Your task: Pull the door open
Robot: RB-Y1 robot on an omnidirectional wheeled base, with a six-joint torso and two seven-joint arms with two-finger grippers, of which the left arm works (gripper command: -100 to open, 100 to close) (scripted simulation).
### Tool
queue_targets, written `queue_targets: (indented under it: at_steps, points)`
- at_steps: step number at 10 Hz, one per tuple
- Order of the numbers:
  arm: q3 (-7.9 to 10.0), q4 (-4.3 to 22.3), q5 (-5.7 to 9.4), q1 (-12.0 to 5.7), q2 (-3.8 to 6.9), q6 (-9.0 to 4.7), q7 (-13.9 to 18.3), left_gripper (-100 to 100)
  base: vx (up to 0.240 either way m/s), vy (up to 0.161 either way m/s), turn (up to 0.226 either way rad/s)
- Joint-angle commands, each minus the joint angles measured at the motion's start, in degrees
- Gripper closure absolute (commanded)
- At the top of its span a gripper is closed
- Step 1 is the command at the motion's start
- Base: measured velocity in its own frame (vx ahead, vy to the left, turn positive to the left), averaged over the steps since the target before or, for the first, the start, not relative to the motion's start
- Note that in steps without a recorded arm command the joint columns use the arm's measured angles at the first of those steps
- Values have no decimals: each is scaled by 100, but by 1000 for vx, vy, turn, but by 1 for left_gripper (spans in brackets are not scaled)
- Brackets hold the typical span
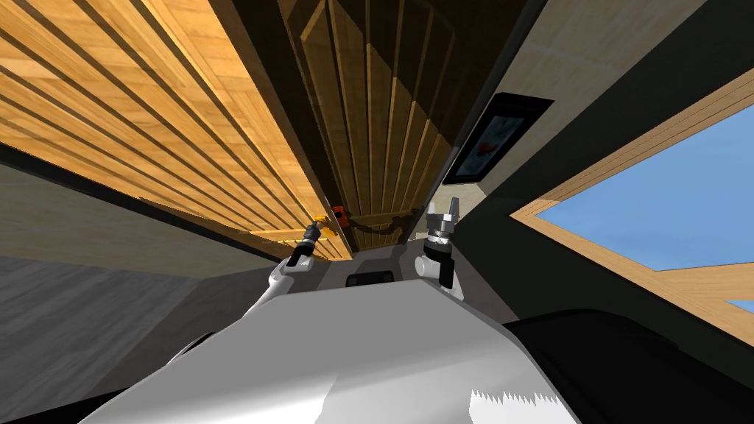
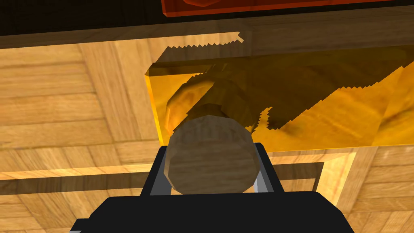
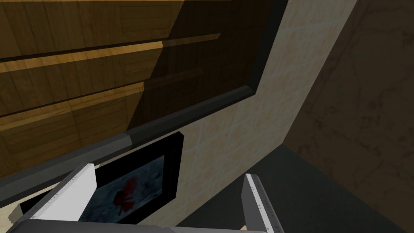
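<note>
Left fingers (image 2: 258,186) mostly behind handle (image 2: 210,159), red plate (image 2: 283,6) apparently cropped

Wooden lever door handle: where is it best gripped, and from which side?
Grip the wooden lever handle at its free round end, approached end-on, jaws pressing its two curved sides. It stands clear of the glossy amber backplate on the wooden door, leaving room either side.

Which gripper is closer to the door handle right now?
Left. The left gripper is shut on the door handle; the right gripper hangs open, apart from it, toward the framed picture.
</note>
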Motion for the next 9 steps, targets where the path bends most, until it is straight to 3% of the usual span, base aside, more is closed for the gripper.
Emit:
queue_targets:
  at_steps: [1,4,9]
  points:
    - [-10,16,-2,27,-6,14,-1,100,-32,19,-21]
    - [-10,16,-2,27,-6,14,-1,100,-14,2,3]
    - [-255,-156,13,265,287,-101,238,100,-169,74,-70]
